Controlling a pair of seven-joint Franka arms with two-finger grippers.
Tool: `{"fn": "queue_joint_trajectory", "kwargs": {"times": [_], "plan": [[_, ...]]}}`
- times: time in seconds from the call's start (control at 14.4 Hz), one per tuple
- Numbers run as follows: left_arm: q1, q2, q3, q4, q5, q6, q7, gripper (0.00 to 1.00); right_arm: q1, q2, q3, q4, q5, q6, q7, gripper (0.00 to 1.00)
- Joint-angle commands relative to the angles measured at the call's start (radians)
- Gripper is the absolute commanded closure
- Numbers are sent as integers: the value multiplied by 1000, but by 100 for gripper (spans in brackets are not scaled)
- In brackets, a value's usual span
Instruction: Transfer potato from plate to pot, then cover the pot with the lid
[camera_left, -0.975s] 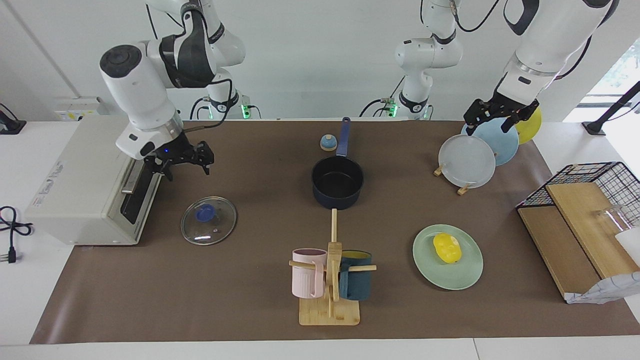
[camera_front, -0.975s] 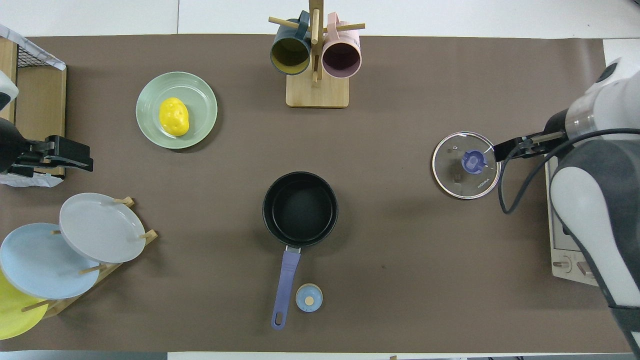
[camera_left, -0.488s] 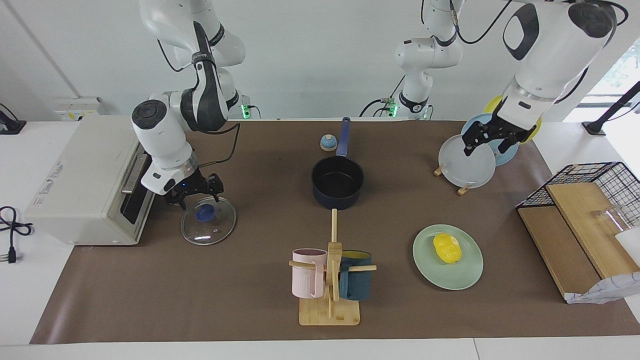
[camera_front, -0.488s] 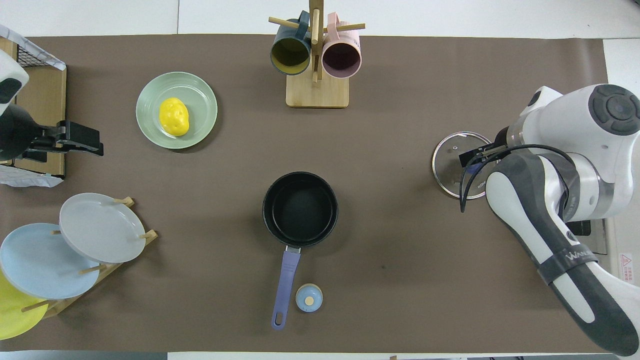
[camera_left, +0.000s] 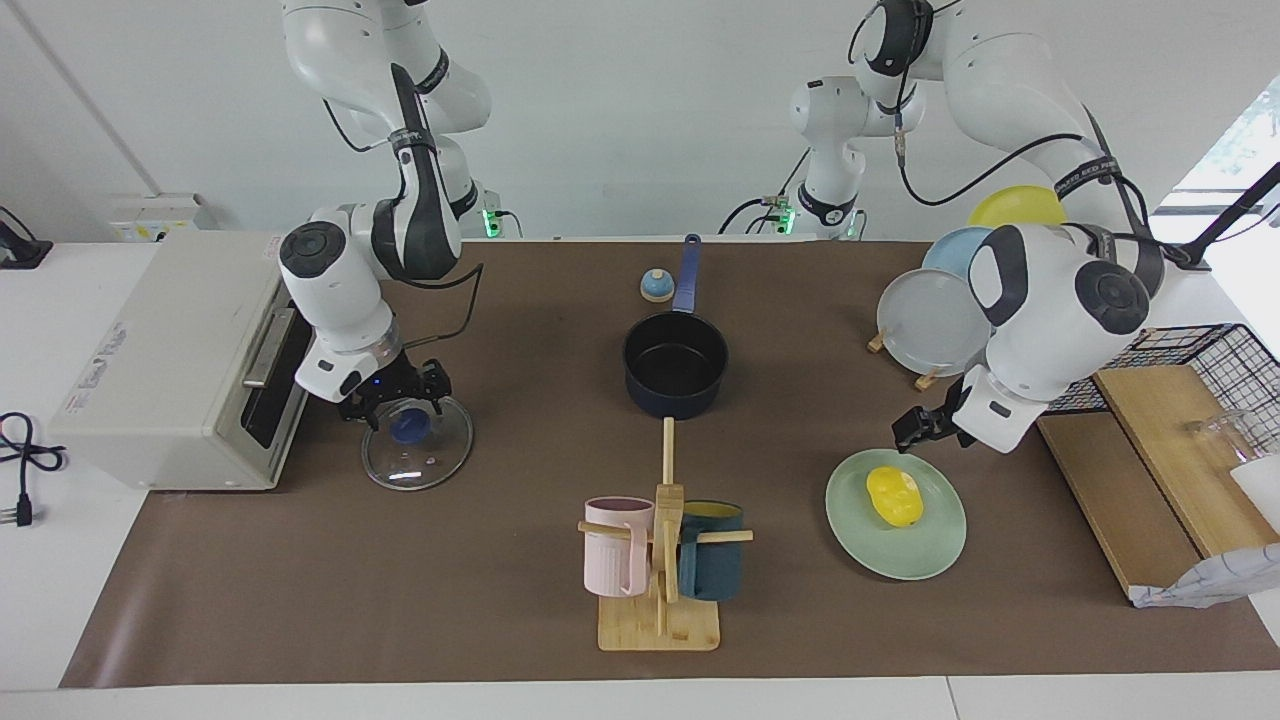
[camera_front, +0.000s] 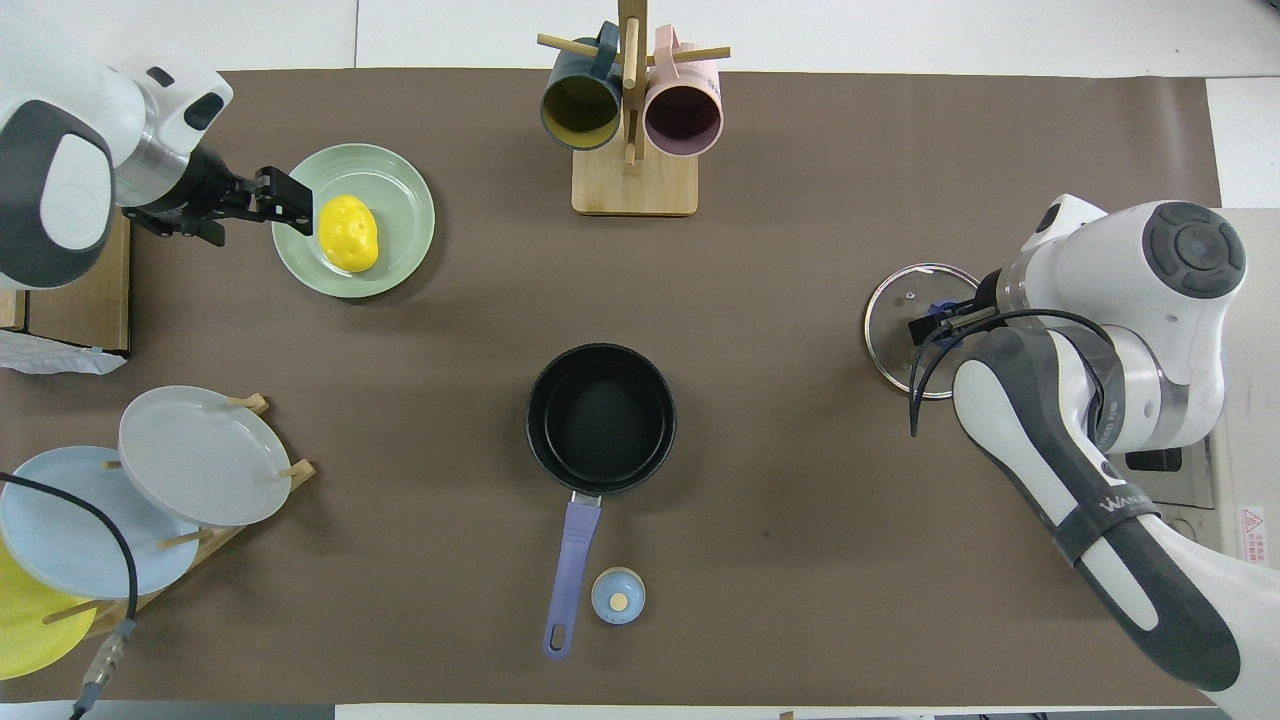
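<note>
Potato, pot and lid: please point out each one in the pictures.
potato (camera_left: 893, 496), facing view, middle of its yellow body
pot (camera_front: 600, 420), overhead view, black inside bottom
lid (camera_left: 432, 448), facing view, clear glass beside the knob

A grey band on the right arm (camera_front: 1110, 505) is showing pale lettering, readable only in part, beginning "WA". A band on the left arm (camera_left: 1085, 172) is also carrying lettering, too small to read. A warning triangle sticker with illegible print is sitting on the toaster oven (camera_front: 1251, 520).
</note>
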Motion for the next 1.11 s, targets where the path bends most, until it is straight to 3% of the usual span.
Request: {"fn": "queue_joint_trajectory", "kwargs": {"times": [0.0,0.56,0.7,0.98,1.04], "plan": [[-29,42,9,28,22,71,-60,0,-18,20,4,-20,15,36,-40,4],[-35,64,11,-104,63,255,-149,0,-13,20,4,-20,15,36,-46,20],[-35,59,11,-138,63,294,-151,0,-15,20,6,-20,15,36,-48,29],[-33,54,11,-170,63,335,-152,0,-16,22,6,-16,15,30,-58,58],[-35,54,11,-170,63,331,-154,16,-16,22,6,-14,15,25,-62,68]]}}
